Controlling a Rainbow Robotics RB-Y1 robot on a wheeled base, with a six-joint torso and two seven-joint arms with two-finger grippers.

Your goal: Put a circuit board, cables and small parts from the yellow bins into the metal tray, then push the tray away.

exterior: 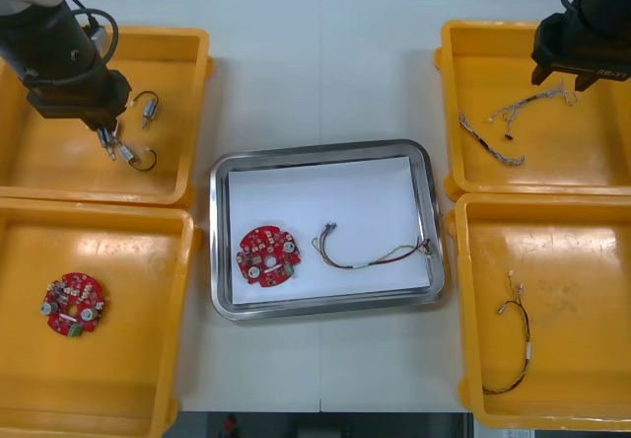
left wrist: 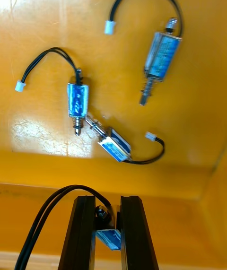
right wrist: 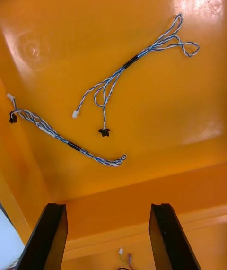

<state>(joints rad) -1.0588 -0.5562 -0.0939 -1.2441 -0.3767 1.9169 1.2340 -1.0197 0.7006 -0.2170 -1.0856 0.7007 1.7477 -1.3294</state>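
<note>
**Small metal part, in grasp: far left bin**
Left claw (left wrist: 105, 204) is clamped on a small metal part (left wrist: 107, 239) over the far left yellow bin (exterior: 193, 83). The metal tray (exterior: 219, 251) lies to the claw's right, past the bin wall, at mid-worktop (exterior: 325, 73); the left arm is nearer. The part's long axis seems to run along the fingers (left wrist: 82, 232), with its black lead (left wrist: 42, 222) trailing aside. Right claw (right wrist: 108, 211) stands apart over blue and white cables (right wrist: 113, 78).

The left claw (left wrist: 107, 206) gripped a small metal part (left wrist: 108, 238) with a black lead (left wrist: 42, 222); three more parts (left wrist: 78, 102) lay in the yellow bin (left wrist: 42, 24) beyond.
</note>
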